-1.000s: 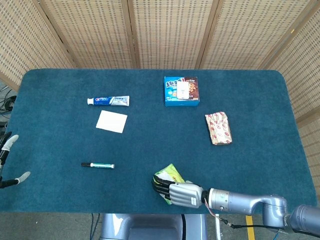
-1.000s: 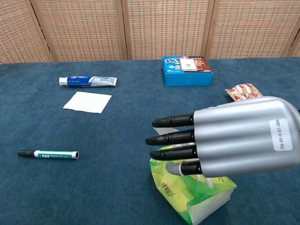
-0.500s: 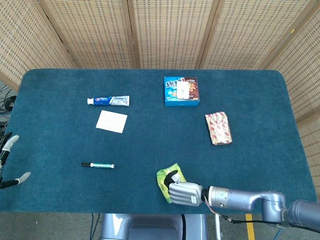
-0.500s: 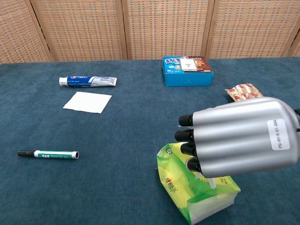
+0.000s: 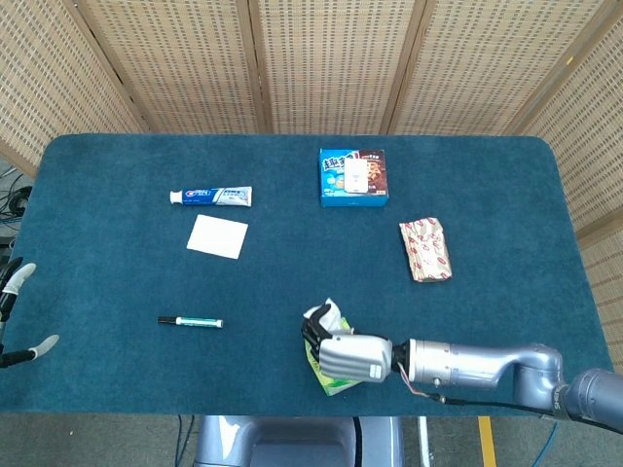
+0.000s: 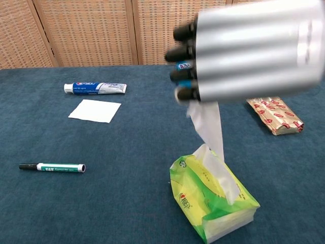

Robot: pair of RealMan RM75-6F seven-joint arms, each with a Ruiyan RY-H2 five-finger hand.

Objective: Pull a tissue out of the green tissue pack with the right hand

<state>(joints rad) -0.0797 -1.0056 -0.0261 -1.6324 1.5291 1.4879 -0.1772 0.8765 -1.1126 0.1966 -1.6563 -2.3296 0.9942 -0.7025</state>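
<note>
The green tissue pack (image 6: 210, 201) lies near the table's front edge, mostly hidden under the hand in the head view (image 5: 331, 381). My right hand (image 6: 249, 48) is raised above it, fingers curled, gripping a white tissue (image 6: 209, 133) that stretches down into the pack's opening. In the head view the right hand (image 5: 348, 356) covers the pack and a bit of tissue (image 5: 324, 313) shows at its fingertips. Only a pair of pale fingertips (image 5: 19, 277) shows at the far left edge, off the table.
A marker (image 6: 52, 166) lies front left. A white paper square (image 6: 95, 110) and a toothpaste tube (image 6: 95, 88) lie further back left. A blue box (image 5: 352, 177) sits at the back centre and a red-patterned snack packet (image 6: 274, 115) lies to the right.
My right hand has closed its fingers at the pack's opening and risen well above it, drawing a white tissue up out of the pack. The pack has stayed on the table.
</note>
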